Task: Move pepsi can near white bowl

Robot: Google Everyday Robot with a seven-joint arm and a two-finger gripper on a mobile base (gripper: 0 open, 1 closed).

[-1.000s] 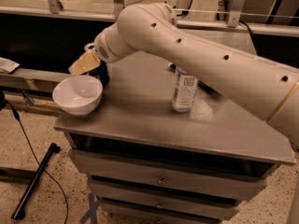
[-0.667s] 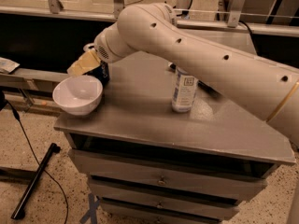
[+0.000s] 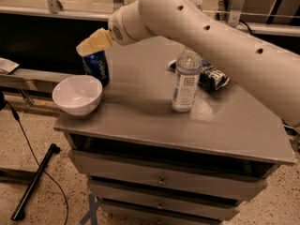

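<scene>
The pepsi can (image 3: 97, 68) stands upright on the grey cabinet top (image 3: 140, 111) at its back left corner. It is just behind and right of the white bowl (image 3: 77, 94), close to the bowl's rim. My gripper (image 3: 93, 42) is beige and sits just above the can's top, covering the can's rim. The thick white arm (image 3: 201, 27) reaches in from the upper right.
A clear water bottle (image 3: 186, 81) stands mid-table. A dark snack bag (image 3: 212, 77) lies behind it to the right. The cabinet has drawers (image 3: 159, 177) below. A black pole (image 3: 33, 182) and a cable lie on the floor at left.
My gripper has risen up and slightly right from beside the can, so more of the can shows. The can and bowl have stayed in place.
</scene>
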